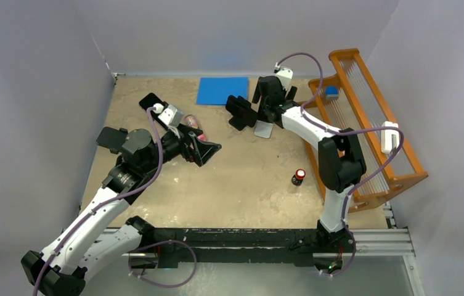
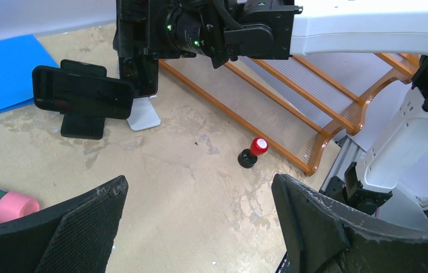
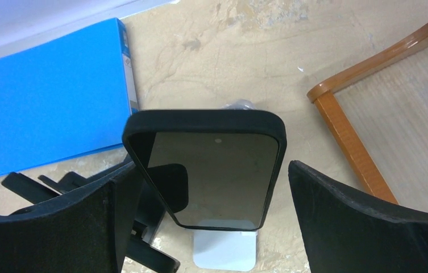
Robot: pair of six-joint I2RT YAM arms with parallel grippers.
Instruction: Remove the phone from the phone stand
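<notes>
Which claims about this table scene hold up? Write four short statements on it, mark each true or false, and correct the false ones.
1. The right gripper is open, one finger on each side of the phone. True.
2. The phone lies flat on the table. False: it stands on the white stand.
3. The left gripper holds the red-capped bottle. False: it is open and empty; the bottle stands on the table.
4. The blue folder lies flat on the table. True.
</notes>
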